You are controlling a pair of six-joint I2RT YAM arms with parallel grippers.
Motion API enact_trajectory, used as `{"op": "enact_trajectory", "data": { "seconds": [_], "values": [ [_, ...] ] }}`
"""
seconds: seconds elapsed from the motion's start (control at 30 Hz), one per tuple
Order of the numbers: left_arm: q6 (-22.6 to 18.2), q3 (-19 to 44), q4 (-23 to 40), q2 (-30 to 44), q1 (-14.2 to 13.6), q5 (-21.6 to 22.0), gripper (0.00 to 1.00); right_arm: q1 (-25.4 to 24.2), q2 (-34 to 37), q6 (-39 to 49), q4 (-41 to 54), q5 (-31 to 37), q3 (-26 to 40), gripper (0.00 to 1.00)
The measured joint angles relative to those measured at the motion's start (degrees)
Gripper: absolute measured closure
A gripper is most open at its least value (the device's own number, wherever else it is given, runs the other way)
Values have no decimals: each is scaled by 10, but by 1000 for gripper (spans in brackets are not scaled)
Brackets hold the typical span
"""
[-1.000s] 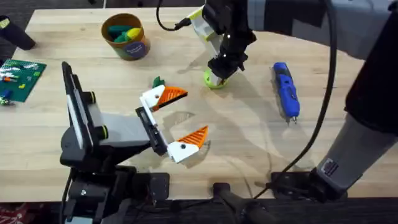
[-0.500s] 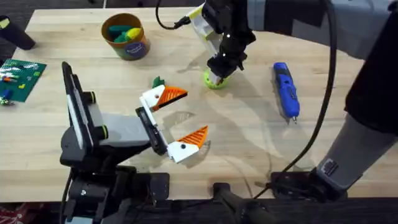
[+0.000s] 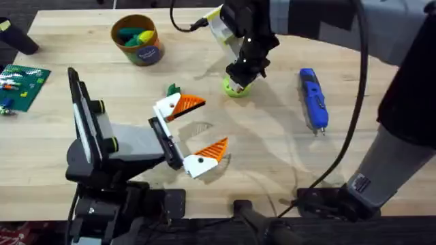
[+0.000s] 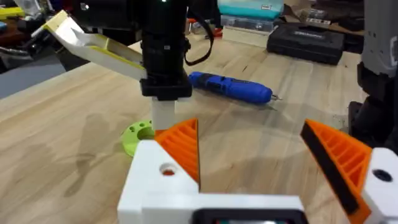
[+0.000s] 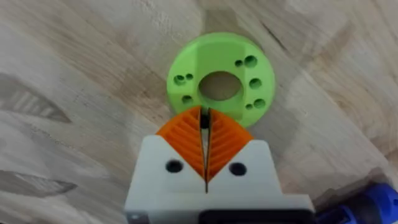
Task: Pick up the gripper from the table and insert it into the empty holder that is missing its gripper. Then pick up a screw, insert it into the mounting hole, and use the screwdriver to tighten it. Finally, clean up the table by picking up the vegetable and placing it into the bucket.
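Observation:
My right gripper (image 3: 238, 79) hovers just above the lime-green dish (image 3: 236, 89). In the right wrist view its orange pads (image 5: 186, 140) are pressed together, pinching a tiny dark screw (image 5: 203, 119) at the tips over the dish (image 5: 186, 68). My left gripper (image 3: 214, 122) rests open in mid-table, both white-and-orange fingers seated in their holder. A mounting hole (image 4: 168, 169) shows on one finger. The blue screwdriver (image 3: 313, 99) lies to the right. The vegetable (image 3: 173, 90) peeks out behind the left gripper's far finger. The bucket (image 3: 138, 41) stands at the back left.
The bucket holds a few toy pieces. A green board (image 3: 22, 85) with small parts lies at the left edge. A black cable (image 3: 351, 129) runs down along the right arm. Bare wood lies between the dish and the screwdriver.
My right gripper has risen very slightly off the green dish. The left arm, screwdriver, vegetable and bucket have not moved.

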State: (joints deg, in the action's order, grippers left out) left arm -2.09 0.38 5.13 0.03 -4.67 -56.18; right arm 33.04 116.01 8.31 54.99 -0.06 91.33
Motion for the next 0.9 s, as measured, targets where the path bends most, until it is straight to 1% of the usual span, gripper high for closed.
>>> {"op": "enact_trajectory", "data": {
  "seconds": [0.6, 0.7, 0.8, 0.9],
  "values": [
    [0, 0, 0, 0, 0, 0, 15, 2, 0, 1, 6, 0, 0, 994],
    [0, 0, 0, 0, 0, 0, 15, 2, 0, 1, 19, 0, 2, 994],
    [0, 0, 0, 0, 0, 0, 14, 2, 0, 1, 45, 0, 18, 994],
    [0, 0, 0, 0, 0, 0, 15, 2, 0, 1, 73, 0, 49, 994]
  ]
}}
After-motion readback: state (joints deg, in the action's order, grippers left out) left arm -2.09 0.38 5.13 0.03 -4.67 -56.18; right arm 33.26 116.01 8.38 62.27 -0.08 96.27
